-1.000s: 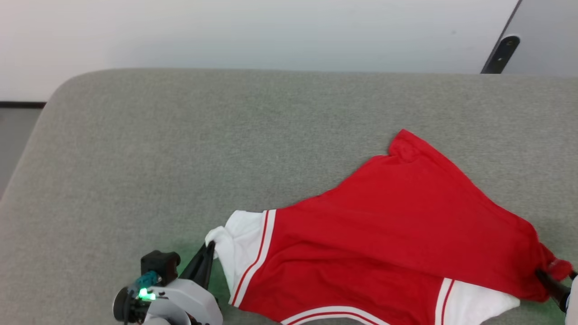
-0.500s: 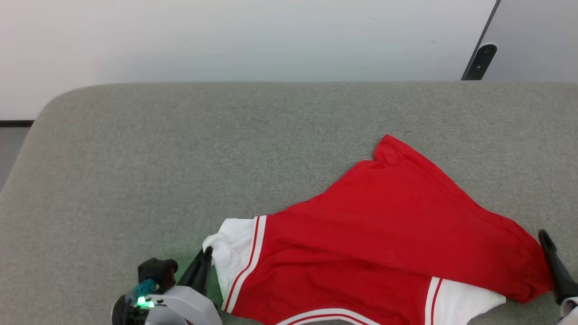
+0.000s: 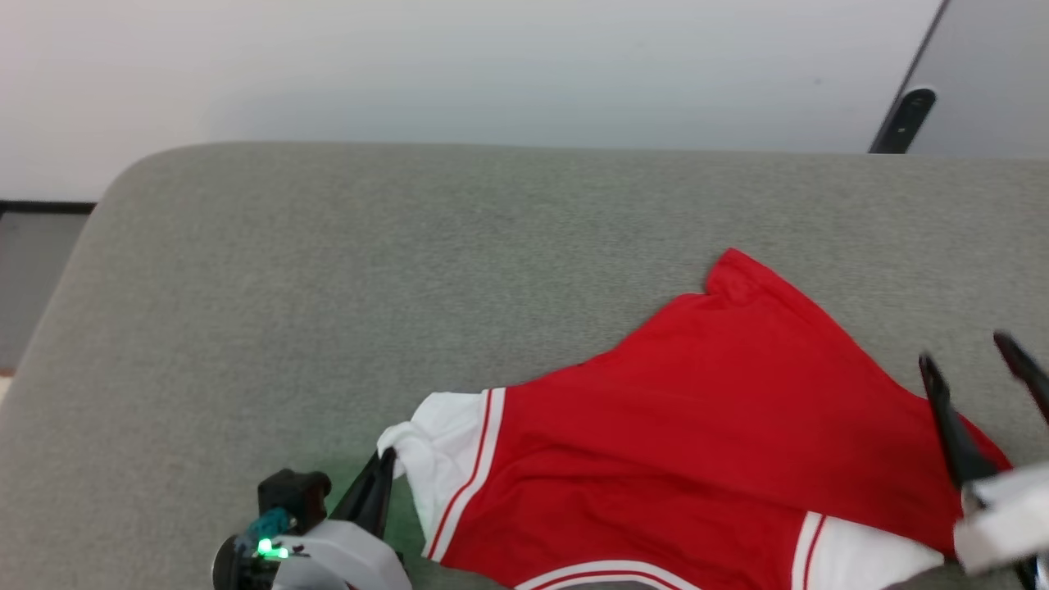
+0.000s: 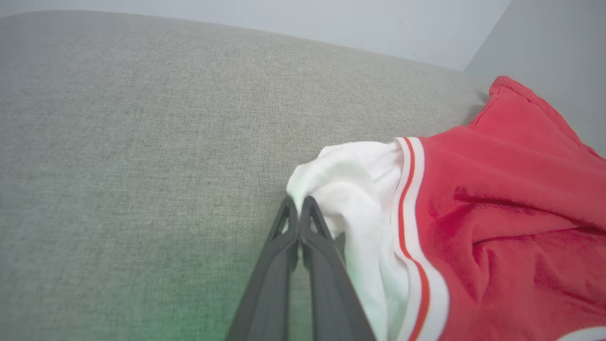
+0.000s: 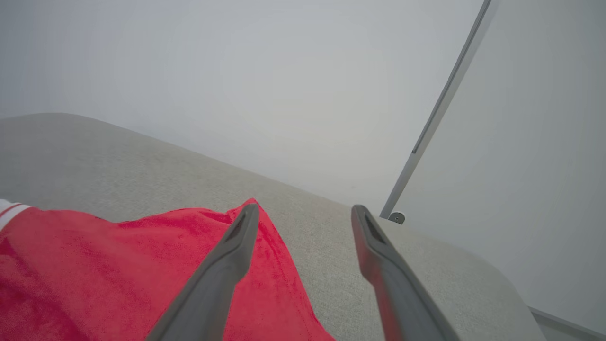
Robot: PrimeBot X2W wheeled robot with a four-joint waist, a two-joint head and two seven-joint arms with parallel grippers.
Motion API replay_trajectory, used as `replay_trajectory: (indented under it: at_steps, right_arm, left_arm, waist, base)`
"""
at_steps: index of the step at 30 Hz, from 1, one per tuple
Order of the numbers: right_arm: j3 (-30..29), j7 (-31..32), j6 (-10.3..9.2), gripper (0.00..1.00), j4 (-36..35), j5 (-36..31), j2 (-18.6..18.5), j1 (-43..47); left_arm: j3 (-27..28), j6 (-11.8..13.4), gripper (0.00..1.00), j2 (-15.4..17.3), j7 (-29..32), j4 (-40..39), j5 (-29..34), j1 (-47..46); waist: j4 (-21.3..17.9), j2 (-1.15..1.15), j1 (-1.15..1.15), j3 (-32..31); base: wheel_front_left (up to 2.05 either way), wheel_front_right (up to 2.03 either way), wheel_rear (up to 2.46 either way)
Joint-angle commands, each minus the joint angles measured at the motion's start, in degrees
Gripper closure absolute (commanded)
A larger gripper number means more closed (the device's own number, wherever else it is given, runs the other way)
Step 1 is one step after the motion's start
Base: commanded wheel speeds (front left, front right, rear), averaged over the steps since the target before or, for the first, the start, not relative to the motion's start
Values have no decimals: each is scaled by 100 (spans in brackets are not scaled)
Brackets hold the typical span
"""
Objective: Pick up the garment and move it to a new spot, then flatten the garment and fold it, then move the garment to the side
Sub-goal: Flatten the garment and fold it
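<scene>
One sleeve pinched, one end free: the garment (image 3: 697, 442), a red jersey with white, stripe-trimmed sleeves, lies spread along the near edge of the grey upholstered surface (image 3: 369, 287), toward its near right corner, with one red corner pointing at the far edge. We see its long axis running left to right, parallel to that near edge. At the left end, the left gripper (image 4: 299, 204) has its two dark fingers pressed together on the bunched cuff of the white sleeve (image 4: 360, 199), low against the upholstery. At the right end, the right gripper (image 3: 965, 352) hangs above the cloth with its fingers spread wide and nothing between them. In the right wrist view one finger crosses the red fabric and the other the bare grey beside it, so the jersey's right edge sits just below the gap. The second white sleeve (image 3: 869, 557) lies at the near edge. We judge the right arm the nearer one for a hold on the red end, with a reach downward. The cloth between the two grippers looks rumpled, not yet flat.
</scene>
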Motion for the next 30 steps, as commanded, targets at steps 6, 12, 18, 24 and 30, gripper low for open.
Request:
replay_trajectory:
  at_steps: [6,12,18,24,30]
  right_arm:
    - [770,1110,-10,0,961,735,-584,-1521]
    - [1663,2132,-7,0,1577,1638,-1119,-2686]
    - [2541,3572,-7,0,2499,2641,-1435,-3922]
    - [3068,4626,-7,0,3436,3032,-1408,-4852]
    - [3224,5441,-7,0,4400,3196,-1164,-5387]
  left_arm:
    - [-166,-86,100,-150,0,67,44,-283]
    - [-350,-140,100,-334,1,141,68,-501]
    - [-522,-191,100,-522,1,201,64,-711]
    - [-668,-218,100,-662,0,217,35,-906]
    - [-801,-225,100,-750,0,210,-1,-1089]
  waist:
    - [491,0,0,188]
    - [873,0,0,353]
    - [1243,0,0,609]
    - [1527,0,0,910]
    - [1736,0,0,1194]
  base:
    - [0,0,0]
    - [0,0,0]
    - [0,0,0]
    - [0,0,0]
    - [0,0,0]
